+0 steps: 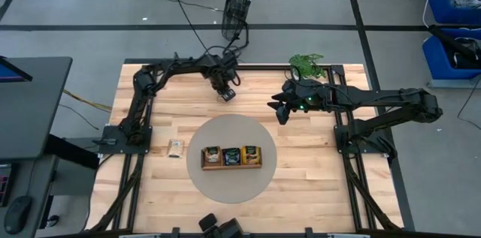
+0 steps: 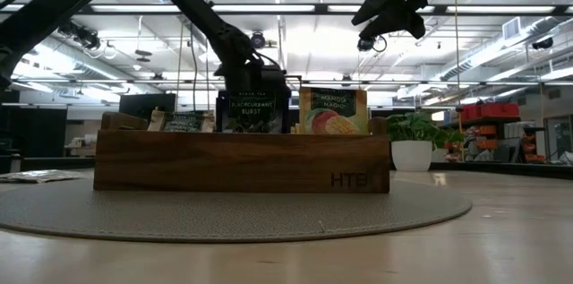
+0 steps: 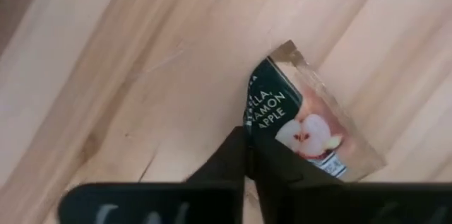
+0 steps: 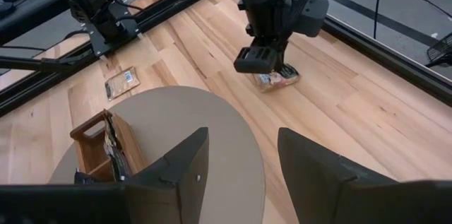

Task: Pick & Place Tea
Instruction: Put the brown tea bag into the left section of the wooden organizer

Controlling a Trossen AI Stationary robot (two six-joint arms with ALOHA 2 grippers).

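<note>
A tea sachet (image 3: pixel 304 121) with a dark green side and an apple picture lies on the bare wood near the table's far edge, with my left gripper (image 3: pixel 247 157) shut on it from above. The right wrist view also shows this sachet (image 4: pixel 282 78) under the left gripper (image 4: pixel 260 61). A wooden tray (image 1: pixel 231 164) on a round grey mat (image 1: pixel 225 129) holds three sachets standing on edge. A pale sachet (image 1: pixel 175 148) lies flat to the left of the mat. My right gripper (image 4: pixel 240 174) hangs open above the table, right of the left one, holding nothing. My left gripper pinches the sachet's dark green edge (image 3: pixel 256 126), near one corner, between its two fingers. The fingers point down at it from above. The rest of the sachet (image 4: pixel 286 80) lies against the wood.
The tray's sachets show in the low view: a green one (image 2: pixel 183 121), a dark blackcurrant one (image 2: pixel 253 112) and an orange mango one (image 2: pixel 333 109). A small potted plant (image 1: pixel 307 64) stands at the far edge. Bare wood lies all round the mat.
</note>
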